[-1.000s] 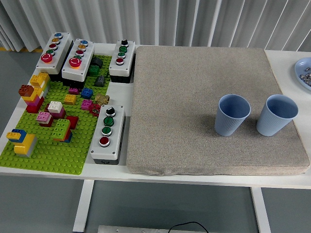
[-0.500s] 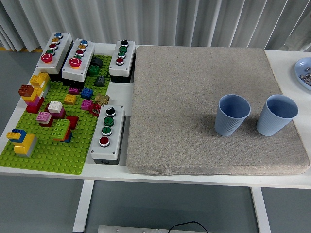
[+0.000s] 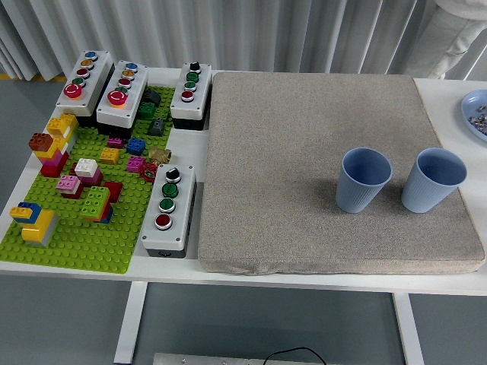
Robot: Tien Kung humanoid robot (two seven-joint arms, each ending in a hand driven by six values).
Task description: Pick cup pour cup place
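Change since earlier frame: a person's light trousers and the hem of a white top have come into view at top right — otherwise nothing has shifted. Two blue cups — left cup [image 3: 364, 179], right cup [image 3: 432, 179] — upright, near each other, on the grey mat [image 3: 289, 152]. Robot hands: neither visible.

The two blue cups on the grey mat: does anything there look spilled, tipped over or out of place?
Nothing stands out. The left cup and the right cup both stand upright and apart on the grey mat, toward its right side. No spill shows on the mat. Neither robot hand is in view.
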